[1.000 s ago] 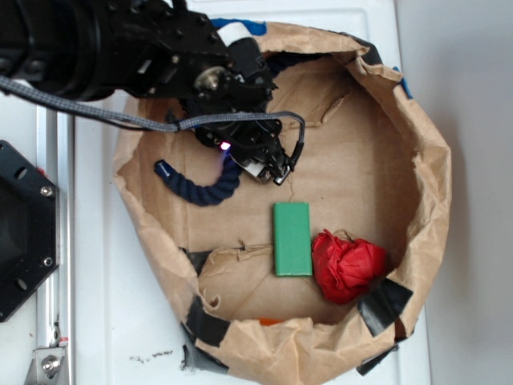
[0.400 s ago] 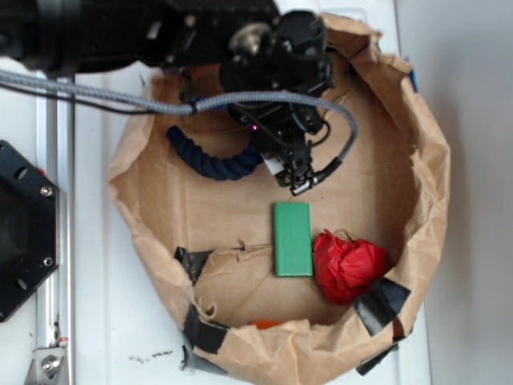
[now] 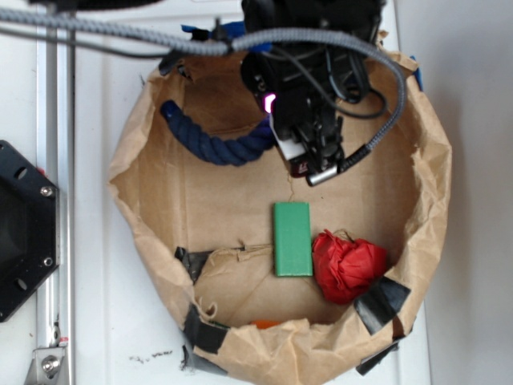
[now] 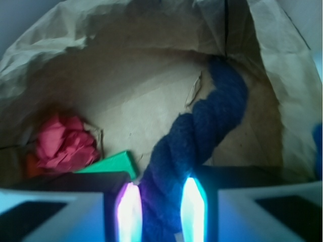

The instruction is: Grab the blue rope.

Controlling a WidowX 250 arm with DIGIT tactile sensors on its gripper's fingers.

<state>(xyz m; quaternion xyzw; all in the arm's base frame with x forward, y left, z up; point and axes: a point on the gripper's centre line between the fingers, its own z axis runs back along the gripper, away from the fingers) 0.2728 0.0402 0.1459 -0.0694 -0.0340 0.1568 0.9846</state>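
Note:
The blue rope [image 3: 216,144] is a thick dark navy twisted rope. It curves along the upper left inside a crumpled brown paper bag [image 3: 425,120]. In the wrist view the rope [image 4: 202,131] runs from the far bag wall straight down between my two glowing fingers. My gripper [image 3: 276,128] [image 4: 160,212] is shut on the rope's right end, and that end is lifted off the bag floor. The rope's other end [image 3: 168,108] rests near the bag's left wall.
A green block [image 3: 292,238] and a crumpled red cloth [image 3: 346,265] lie on the bag floor in front of the gripper. Both also show in the wrist view, the block [image 4: 113,164] and the cloth [image 4: 65,143]. Black tape patches [image 3: 383,303] mark the bag rim. A grey braided cable [image 3: 120,30] crosses the top.
My gripper has moved up with the rope's end in it. The rope has been pulled up along with it.

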